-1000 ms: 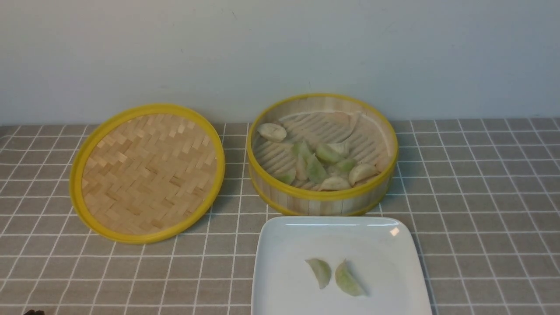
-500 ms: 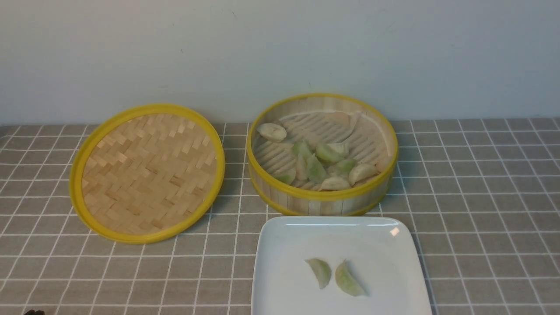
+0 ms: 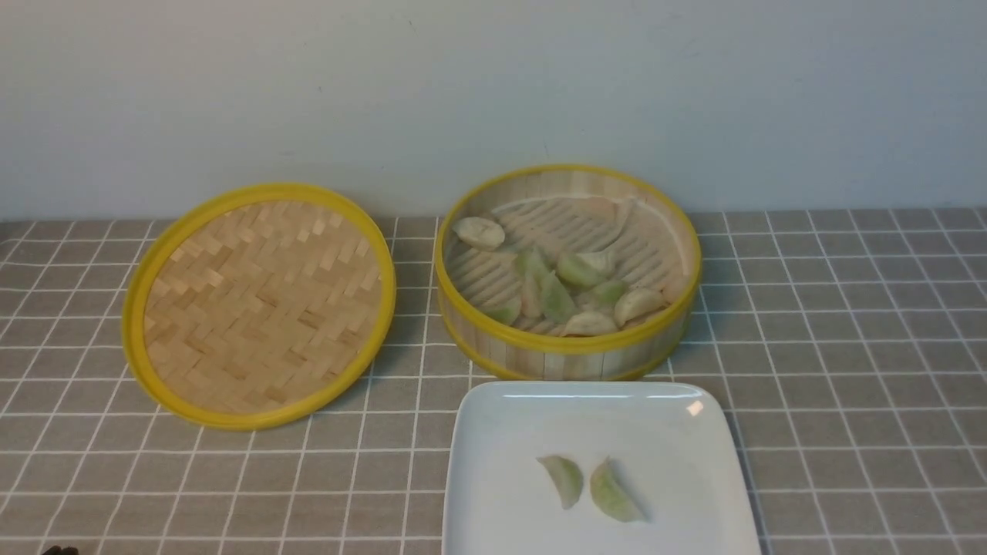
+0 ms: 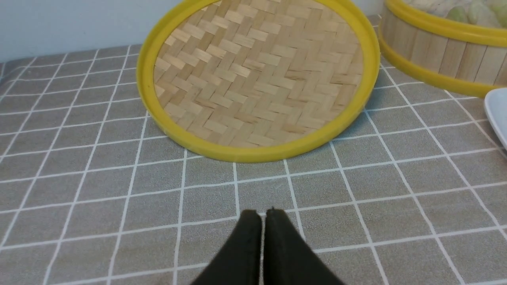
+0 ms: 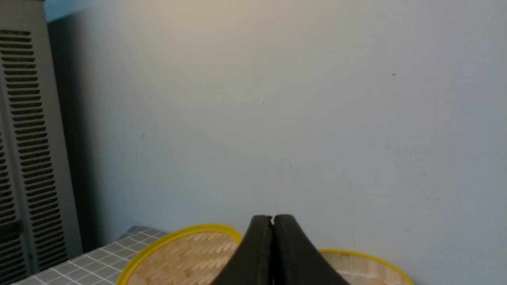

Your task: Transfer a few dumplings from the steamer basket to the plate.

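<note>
The round bamboo steamer basket (image 3: 568,362) stands at the back centre of the table with several green and cream dumplings (image 3: 557,295) inside. In front of it lies the white square plate (image 3: 678,432), and two pale green dumplings (image 3: 565,479) (image 3: 611,493) rest on it side by side. In the left wrist view my left gripper (image 4: 263,212) is shut and empty, low over the cloth in front of the lid. My right gripper (image 5: 272,217) is shut and empty too, raised and facing the wall, with the basket's rim (image 5: 368,257) behind it. Only a dark bit of my left gripper shows in the front view, at the bottom left corner.
The flat woven lid (image 3: 261,304) with a yellow rim lies left of the basket, seen close in the left wrist view (image 4: 257,75). A grey checked cloth (image 3: 848,347) covers the table. A pale wall runs behind. A louvred grey panel (image 5: 23,158) stands at the table's far left end.
</note>
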Controlling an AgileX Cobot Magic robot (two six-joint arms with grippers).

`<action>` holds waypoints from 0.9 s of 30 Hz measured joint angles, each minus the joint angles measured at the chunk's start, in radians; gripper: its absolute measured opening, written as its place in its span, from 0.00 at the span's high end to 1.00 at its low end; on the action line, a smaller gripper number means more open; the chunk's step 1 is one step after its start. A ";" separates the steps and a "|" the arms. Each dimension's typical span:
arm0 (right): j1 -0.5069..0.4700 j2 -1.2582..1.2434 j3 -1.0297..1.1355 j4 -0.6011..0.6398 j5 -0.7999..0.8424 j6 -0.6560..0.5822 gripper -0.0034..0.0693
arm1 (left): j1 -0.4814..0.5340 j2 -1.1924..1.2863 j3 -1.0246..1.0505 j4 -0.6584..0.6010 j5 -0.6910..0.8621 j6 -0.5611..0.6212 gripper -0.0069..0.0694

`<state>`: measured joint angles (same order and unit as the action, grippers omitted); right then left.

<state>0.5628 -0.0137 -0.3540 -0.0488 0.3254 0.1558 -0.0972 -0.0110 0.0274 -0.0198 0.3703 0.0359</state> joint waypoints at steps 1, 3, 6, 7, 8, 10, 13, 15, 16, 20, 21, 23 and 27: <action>-0.021 0.000 0.005 0.000 0.003 -0.003 0.97 | 0.000 0.000 0.000 0.000 0.000 0.000 0.92; -0.102 0.000 0.029 0.000 0.003 -0.006 0.97 | 0.000 0.000 0.000 0.000 0.000 0.000 0.92; -0.264 0.000 0.097 0.000 0.009 -0.008 0.97 | 0.000 0.000 0.000 0.000 0.000 0.000 0.92; -0.332 0.000 0.136 -0.001 0.010 -0.010 0.97 | 0.000 0.000 0.000 0.000 0.000 0.000 0.92; -0.383 0.000 0.171 -0.003 0.012 -0.012 0.97 | 0.000 0.000 0.000 0.000 0.000 0.000 0.92; -0.467 0.000 0.247 -0.012 0.013 -0.012 0.97 | 0.000 0.000 0.000 0.000 0.000 0.000 0.92; -0.538 0.000 0.348 -0.020 0.025 -0.012 0.97 | 0.000 0.000 0.000 0.000 0.000 0.000 0.92; -0.554 0.001 0.376 -0.020 0.046 -0.012 0.97 | 0.000 0.000 0.000 0.000 0.001 0.000 0.92; -0.555 0.001 0.376 -0.020 0.046 -0.012 0.97 | 0.000 0.000 0.000 0.000 0.001 0.000 0.92; -0.556 0.001 0.376 -0.020 0.047 -0.012 0.97 | 0.000 0.000 0.000 0.000 0.001 0.000 0.92; -0.556 0.001 0.376 -0.020 0.047 -0.012 0.97 | 0.000 0.000 0.000 0.000 0.001 0.000 0.92; -0.556 0.001 0.376 -0.020 0.047 -0.012 0.97 | 0.000 0.000 0.000 0.000 0.001 0.000 0.92; -0.556 0.001 0.376 -0.020 0.047 -0.012 0.97 | 0.000 0.000 0.000 0.000 0.001 0.000 0.92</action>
<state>0.0065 -0.0127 0.0215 -0.0684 0.3727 0.1434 -0.0972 -0.0110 0.0274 -0.0198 0.3713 0.0359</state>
